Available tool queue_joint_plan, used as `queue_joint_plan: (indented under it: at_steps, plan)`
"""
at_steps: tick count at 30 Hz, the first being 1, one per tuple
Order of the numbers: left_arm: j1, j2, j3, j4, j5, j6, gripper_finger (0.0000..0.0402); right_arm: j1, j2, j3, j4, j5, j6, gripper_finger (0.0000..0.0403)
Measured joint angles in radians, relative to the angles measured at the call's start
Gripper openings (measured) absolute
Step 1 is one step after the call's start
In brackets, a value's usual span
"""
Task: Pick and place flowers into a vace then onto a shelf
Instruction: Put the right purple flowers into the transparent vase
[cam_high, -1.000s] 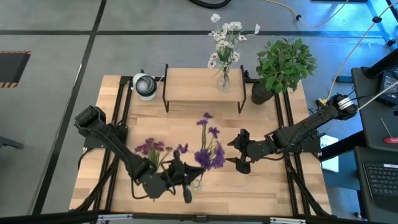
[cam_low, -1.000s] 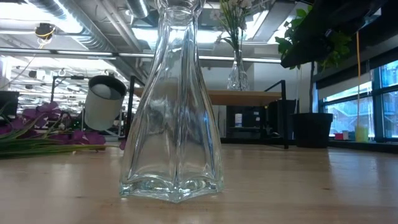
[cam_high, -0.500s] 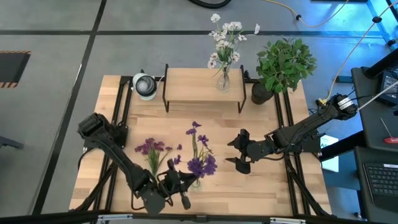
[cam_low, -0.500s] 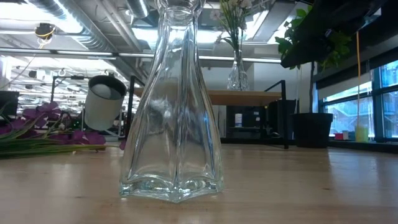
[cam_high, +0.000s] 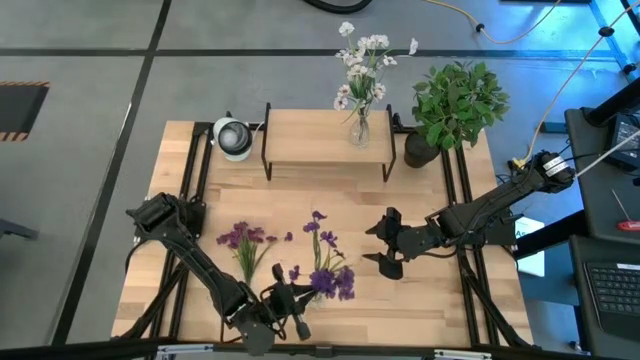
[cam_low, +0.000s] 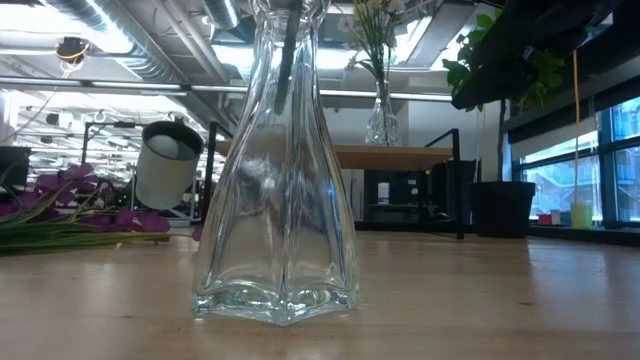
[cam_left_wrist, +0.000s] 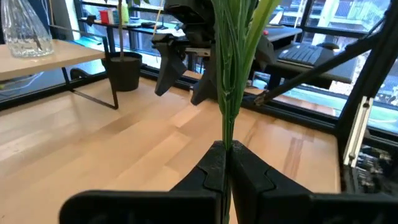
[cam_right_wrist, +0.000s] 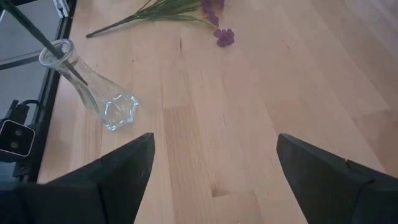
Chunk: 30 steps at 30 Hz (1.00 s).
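My left gripper (cam_high: 292, 303) is near the table's near edge, shut on a purple-blossomed flower (cam_high: 330, 278). The flower's stalk (cam_right_wrist: 59, 59) reaches down into the mouth of a clear glass vase (cam_low: 275, 200), which stands on its base on the table. It shows as a dark line in the vase's neck (cam_low: 284, 60). Another purple flower (cam_high: 245, 242) lies flat on the table to the left. My right gripper (cam_high: 385, 245) hangs open right of the blossoms. The shelf (cam_high: 328, 140) stands at the far side and bears a second vase with white flowers (cam_high: 360, 60). My left gripper pinches the green stalks (cam_left_wrist: 226, 134) between its two fingers (cam_left_wrist: 211, 168), low on the stalk below the leaves. The fingers come level from the table's left and lie across the stalk. The flower stands nearly upright above them, lifted clear, with its lower end inside the vase's neck.
A bushy green potted plant (cam_high: 455, 100) stands right of the shelf. A round white and black device (cam_high: 233, 137) sits at the shelf's left end. Bare wood lies between the vase and the shelf (cam_right_wrist: 249, 93). Black rails run along both table sides.
My left gripper has moved toward the near edge, carrying the purple flower with it. The blossoms have drawn in over the vase and the flower stands more upright. The stalk's lower end has entered the vase's neck, where none showed before. The right arm kept still.
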Motion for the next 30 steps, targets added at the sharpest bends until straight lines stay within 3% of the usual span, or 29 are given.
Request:
queue_joint_plan:
  at_steps: [13, 30]
  plan:
    - [-0.024, 0.013, 0.000, -0.128, -0.044, -0.134, 0.0006, 0.000, 0.000, 0.000, 0.000, -0.003, 0.019, 0.0339]
    - [-0.026, 0.126, 0.000, -0.123, -0.093, -0.236, 0.0008, 0.000, 0.000, 0.000, -0.001, 0.000, 0.041, 0.0339]
